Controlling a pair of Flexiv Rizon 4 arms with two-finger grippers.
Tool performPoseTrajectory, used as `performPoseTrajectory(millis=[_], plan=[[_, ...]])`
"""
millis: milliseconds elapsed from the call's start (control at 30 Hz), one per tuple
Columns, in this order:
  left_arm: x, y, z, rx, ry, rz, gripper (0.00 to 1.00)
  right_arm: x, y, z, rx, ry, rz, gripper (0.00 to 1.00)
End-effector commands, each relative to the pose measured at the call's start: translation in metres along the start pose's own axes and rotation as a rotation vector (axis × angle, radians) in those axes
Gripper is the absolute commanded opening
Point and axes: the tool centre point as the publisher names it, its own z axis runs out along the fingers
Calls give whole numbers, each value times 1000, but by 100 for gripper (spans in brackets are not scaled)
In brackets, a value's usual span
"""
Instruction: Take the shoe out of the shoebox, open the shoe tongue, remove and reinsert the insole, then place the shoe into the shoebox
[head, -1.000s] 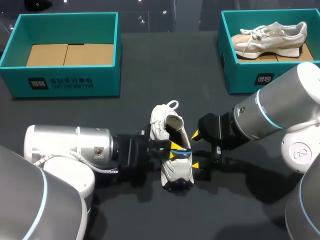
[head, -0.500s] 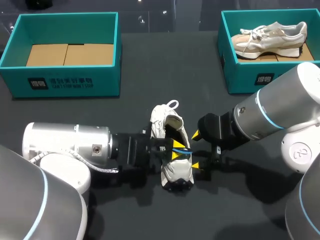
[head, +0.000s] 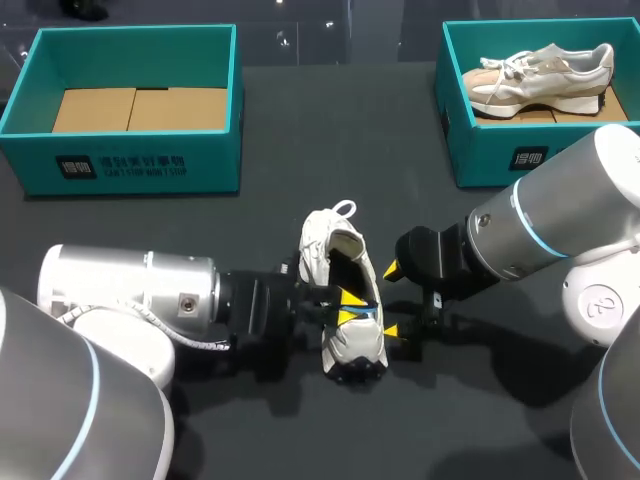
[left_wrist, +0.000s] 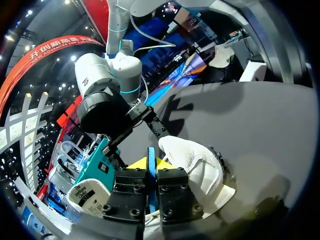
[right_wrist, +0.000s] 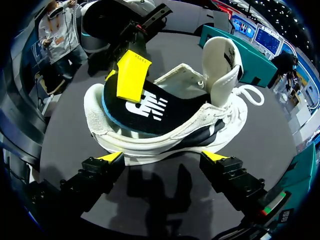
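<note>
The shoe sits near the middle of the desk, its long axis running from 12 to 6 o'clock in the head view. The toe and the raised tongue are at the 12 o'clock end and the heel at 6. Both arms meet it at the heel half: the left fingers come in from 9 o'clock over the shoe's opening, and the right fingers stand at 3 o'clock, just beside the outer flank.

The left fingers are pressed together on the insole. The left wrist view shows its thin blue edge clamped between them. The right wrist view shows one yellow tip lying on the black top face at the heel end. The insole lies partly in the shoe, with its heel end lifted above the collar.

The right fingers are spread wide. One tip lies towards the heel and one towards the toe, with the shoe's side ahead of them in the gap. I see no contact with the sole, so they hold nothing.

I judge the insole step is in hand, and the left arm alone has it. The next move turns on working the insole along the shoe's axis while the right fingers are placed to steady the shoe.

An empty teal box stands at 10 o'clock.
</note>
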Motion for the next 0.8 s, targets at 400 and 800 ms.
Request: performPoseTrajectory(millis=[400, 800], plan=[[1, 11, 9, -55, 9, -35, 35, 1, -1, 0, -2, -1, -1, 100], [-8, -4, -10, -30, 50, -60, 36, 1, -1, 0, -2, -1, -1, 100]])
